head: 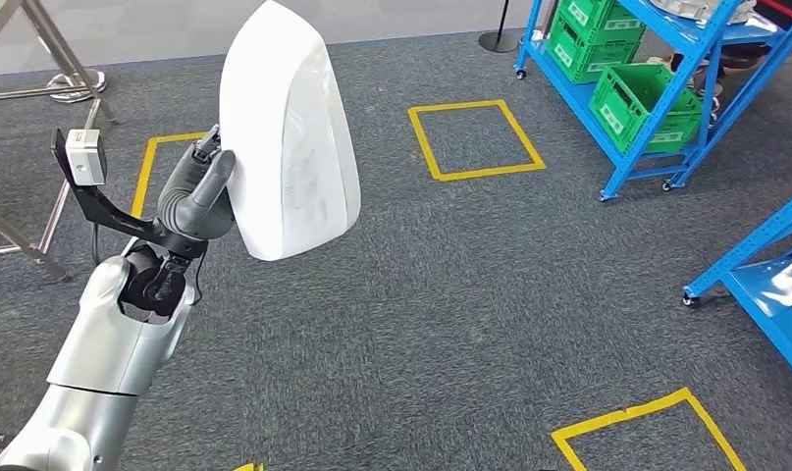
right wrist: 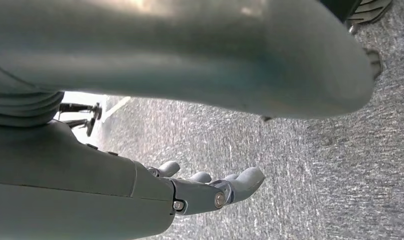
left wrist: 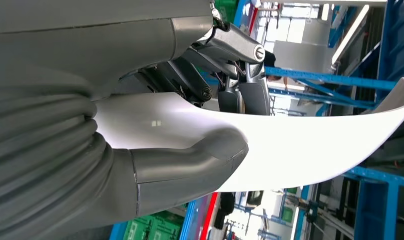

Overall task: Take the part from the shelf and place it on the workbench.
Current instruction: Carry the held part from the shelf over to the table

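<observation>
White part (head: 291,137) is off the blue shelf (head: 657,108), clamped upright in our left robot hand (head: 197,186) over grey carpet, right robot hand (right wrist: 210,192) loosely spread and empty, desk placement left.

This place looks like a factory or warehouse floor. Blue metal shelves on wheels (head: 657,118) carry green plastic crates (head: 645,106). The grey carpet floor (head: 450,294) has squares of yellow tape (head: 475,137) that mark positions.
</observation>
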